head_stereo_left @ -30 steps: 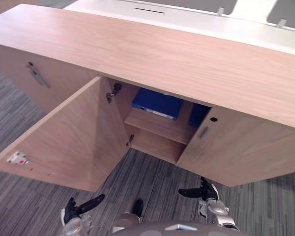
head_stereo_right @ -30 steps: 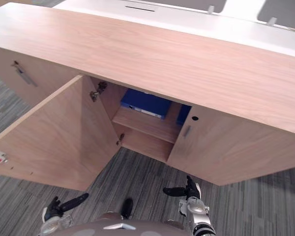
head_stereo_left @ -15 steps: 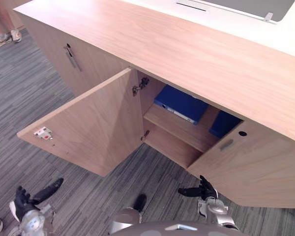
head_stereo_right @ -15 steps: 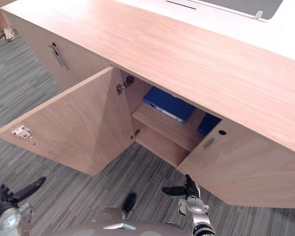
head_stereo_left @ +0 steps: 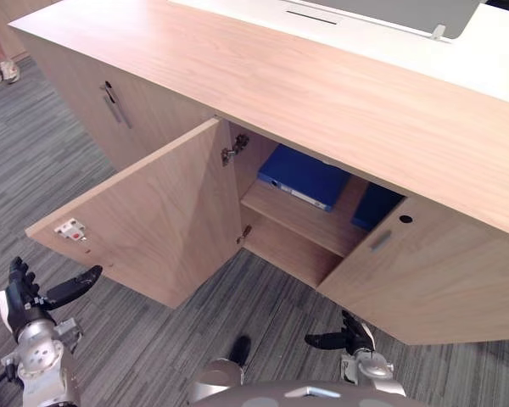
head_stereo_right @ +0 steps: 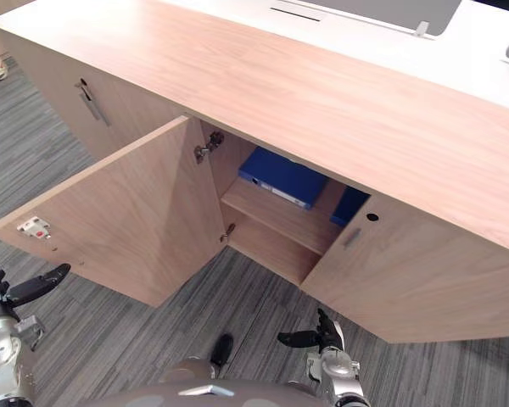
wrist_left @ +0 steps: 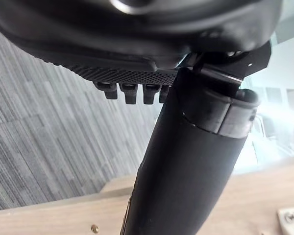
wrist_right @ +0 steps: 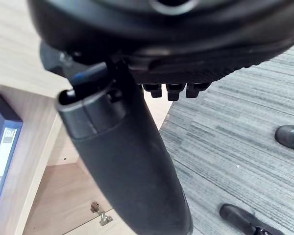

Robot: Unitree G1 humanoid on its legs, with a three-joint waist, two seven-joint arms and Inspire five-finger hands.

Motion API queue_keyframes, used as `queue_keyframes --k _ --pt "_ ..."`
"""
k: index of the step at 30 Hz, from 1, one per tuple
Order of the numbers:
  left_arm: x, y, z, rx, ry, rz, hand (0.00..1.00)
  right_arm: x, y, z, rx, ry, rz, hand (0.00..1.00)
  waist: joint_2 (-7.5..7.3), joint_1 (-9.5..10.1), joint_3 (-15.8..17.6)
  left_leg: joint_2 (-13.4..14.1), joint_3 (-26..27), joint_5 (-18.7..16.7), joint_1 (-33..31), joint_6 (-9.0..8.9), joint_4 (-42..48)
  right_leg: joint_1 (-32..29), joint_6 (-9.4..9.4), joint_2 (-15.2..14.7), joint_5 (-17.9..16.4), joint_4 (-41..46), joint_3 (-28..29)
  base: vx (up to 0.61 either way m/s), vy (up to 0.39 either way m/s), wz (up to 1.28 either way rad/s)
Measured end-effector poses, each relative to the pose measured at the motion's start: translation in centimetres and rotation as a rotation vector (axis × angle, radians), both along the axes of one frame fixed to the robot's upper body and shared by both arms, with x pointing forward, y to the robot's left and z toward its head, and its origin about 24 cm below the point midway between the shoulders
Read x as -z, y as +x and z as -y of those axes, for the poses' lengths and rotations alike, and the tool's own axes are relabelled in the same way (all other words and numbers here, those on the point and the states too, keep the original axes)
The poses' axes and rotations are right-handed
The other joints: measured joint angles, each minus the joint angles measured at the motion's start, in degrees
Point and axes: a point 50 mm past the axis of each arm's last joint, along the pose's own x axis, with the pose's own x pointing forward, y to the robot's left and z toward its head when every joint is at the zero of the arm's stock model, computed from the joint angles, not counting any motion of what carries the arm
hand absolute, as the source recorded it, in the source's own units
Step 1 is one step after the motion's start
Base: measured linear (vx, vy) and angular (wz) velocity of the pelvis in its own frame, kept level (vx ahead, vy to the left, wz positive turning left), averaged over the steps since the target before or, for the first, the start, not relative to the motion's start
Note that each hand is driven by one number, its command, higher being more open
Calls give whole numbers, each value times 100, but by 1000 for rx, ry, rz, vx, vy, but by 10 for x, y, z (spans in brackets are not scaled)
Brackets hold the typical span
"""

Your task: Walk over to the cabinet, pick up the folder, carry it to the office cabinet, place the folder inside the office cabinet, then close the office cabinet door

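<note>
Grey carpet [head_stereo_left: 51,170] is being viewed; the folder [head_stereo_left: 304,176] is being stored on the open office cabinet [head_stereo_left: 322,93] shelf [head_stereo_left: 297,222]; left hand [head_stereo_left: 32,292] and right hand [head_stereo_left: 349,337] are being held slack.

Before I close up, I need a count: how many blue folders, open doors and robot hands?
Blue folders: 2
Open doors: 1
Left hand and right hand: 2
Total: 5
</note>
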Motion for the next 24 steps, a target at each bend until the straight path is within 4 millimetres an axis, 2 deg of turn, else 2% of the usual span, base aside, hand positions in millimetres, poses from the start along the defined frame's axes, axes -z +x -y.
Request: queue_keyframes --k 7,10,20,24 --pt "-18 18 14 125 52 63 100 4 -13 3 12 3 -34 100 31 -114 -4 124 129 51 -17 -111 -1 -6 9 119 -6 -168 160 -30 -32 -10" --pt "-18 19 15 114 52 63 100 3 -14 5 26 1 -33 100 12 -122 -17 154 161 57 -23 -114 0 -16 11 150 -5 -185 200 17 -41 -5" --pt "-8 17 22 144 35 18 100 1 -8 11 28 -4 -17 100 70 -71 -68 157 252 55 30 -116 0 4 33 105 13 -170 285 11 -15 -3" --pt "8 6 33 152 -8 -26 100 2 -13 11 31 -2 -29 100 108 -72 -130 173 394 24 85 -131 -2 -6 84 96 46 -169 425 -35 5 -16"
